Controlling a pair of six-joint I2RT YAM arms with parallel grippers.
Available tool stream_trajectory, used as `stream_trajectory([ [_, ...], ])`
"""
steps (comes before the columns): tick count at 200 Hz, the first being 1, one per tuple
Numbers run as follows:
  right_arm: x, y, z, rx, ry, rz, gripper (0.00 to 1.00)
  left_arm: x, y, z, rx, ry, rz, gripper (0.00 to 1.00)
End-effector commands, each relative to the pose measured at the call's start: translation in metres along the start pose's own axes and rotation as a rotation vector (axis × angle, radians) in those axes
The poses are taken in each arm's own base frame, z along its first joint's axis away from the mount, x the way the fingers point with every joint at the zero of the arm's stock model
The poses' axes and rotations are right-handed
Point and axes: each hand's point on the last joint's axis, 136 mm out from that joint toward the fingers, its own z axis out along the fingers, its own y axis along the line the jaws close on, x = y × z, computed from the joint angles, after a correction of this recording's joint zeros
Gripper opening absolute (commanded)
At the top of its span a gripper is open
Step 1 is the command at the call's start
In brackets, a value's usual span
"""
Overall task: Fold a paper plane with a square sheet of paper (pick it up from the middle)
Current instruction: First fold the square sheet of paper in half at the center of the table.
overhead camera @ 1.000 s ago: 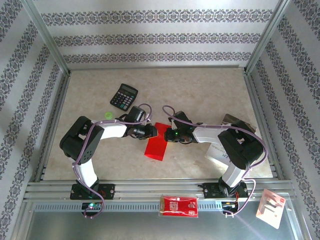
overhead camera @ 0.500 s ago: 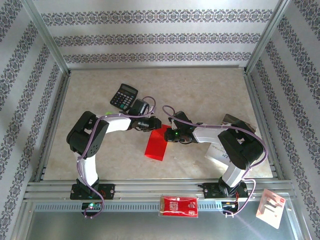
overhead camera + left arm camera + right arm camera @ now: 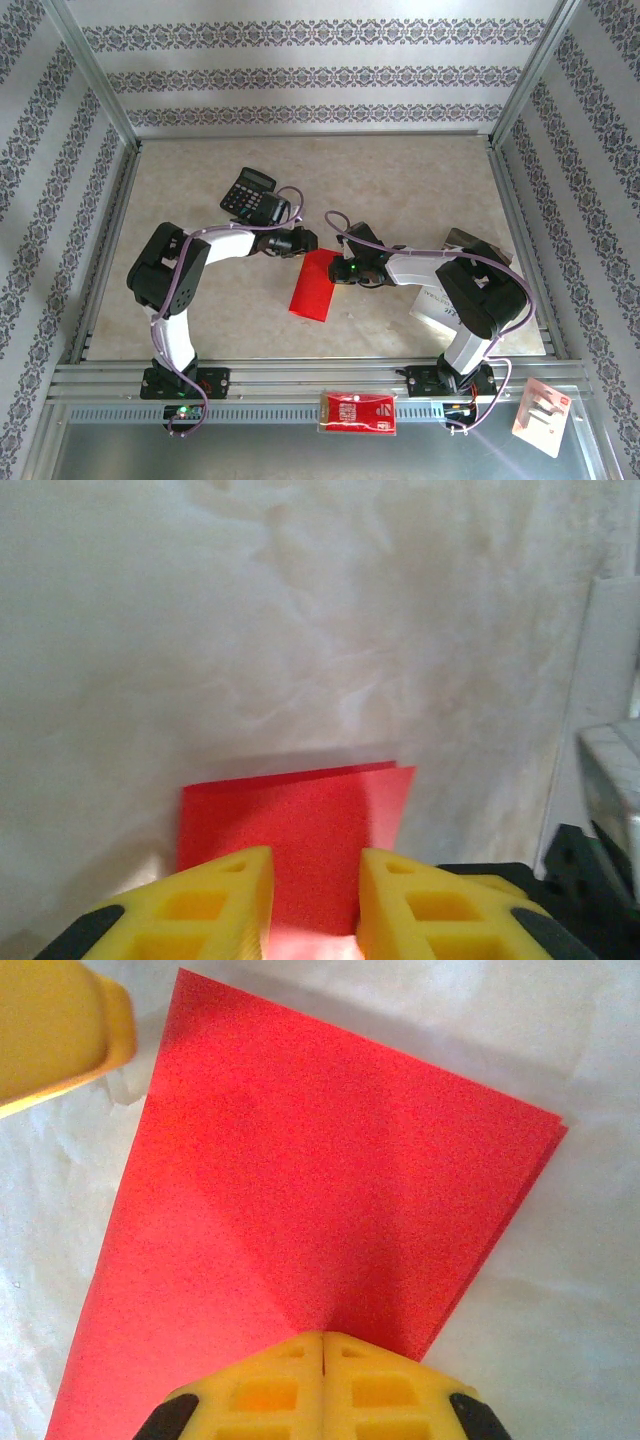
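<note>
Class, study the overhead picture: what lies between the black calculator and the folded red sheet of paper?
The left gripper, jaws reaching the sheet's far edge, lies between the calculator and the red sheet; the top view shows this.

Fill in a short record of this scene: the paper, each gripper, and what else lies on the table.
Red sheet: folded double into a rectangle, flat on the table
Left gripper: open, fingers over the sheet's far end
Right gripper: shut, tips at the sheet's edge
Calculator: farther back, left of centre, apart from the sheet
</note>
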Motion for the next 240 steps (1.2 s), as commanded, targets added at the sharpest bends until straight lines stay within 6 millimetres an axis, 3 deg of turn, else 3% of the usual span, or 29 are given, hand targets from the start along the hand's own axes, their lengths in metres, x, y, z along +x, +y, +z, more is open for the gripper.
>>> stream_trajectory([
  [1, 0.050, -0.054, 0.009, 0.202, 0.155, 0.030, 0.00, -0.004, -0.016, -0.001, 0.042, -0.003, 0.020, 0.28],
  [45, 0.050, -0.053, 0.008, 0.200, 0.155, 0.025, 0.00, -0.004, 0.011, 0.019, -0.037, 0.024, 0.016, 0.28],
  [87, 0.049, -0.054, 0.008, 0.200, 0.152, 0.028, 0.00, -0.011, 0.036, 0.012, -0.116, 0.018, 0.016, 0.28],
  [106, 0.049, -0.054, 0.007, 0.202, 0.152, 0.026, 0.00, -0.016, 0.032, -0.001, -0.124, -0.014, 0.023, 0.29],
  [129, 0.049, -0.055, 0.006, 0.204, 0.152, 0.029, 0.00, -0.016, 0.006, -0.022, -0.065, -0.060, 0.024, 0.32],
  [151, 0.048, -0.055, 0.006, 0.203, 0.150, 0.029, 0.00, 0.006, -0.017, -0.033, -0.001, -0.056, 0.019, 0.33],
  [167, 0.048, -0.055, 0.006, 0.201, 0.151, 0.029, 0.00, 0.030, -0.024, -0.034, 0.022, -0.018, -0.005, 0.32],
  [201, 0.049, -0.056, 0.007, 0.202, 0.155, 0.028, 0.00, 0.069, -0.024, -0.034, 0.044, 0.038, -0.048, 0.24],
  [240, 0.047, -0.054, 0.008, 0.197, 0.153, 0.025, 0.00, 0.085, -0.007, -0.026, 0.019, 0.087, -0.069, 0.21],
])
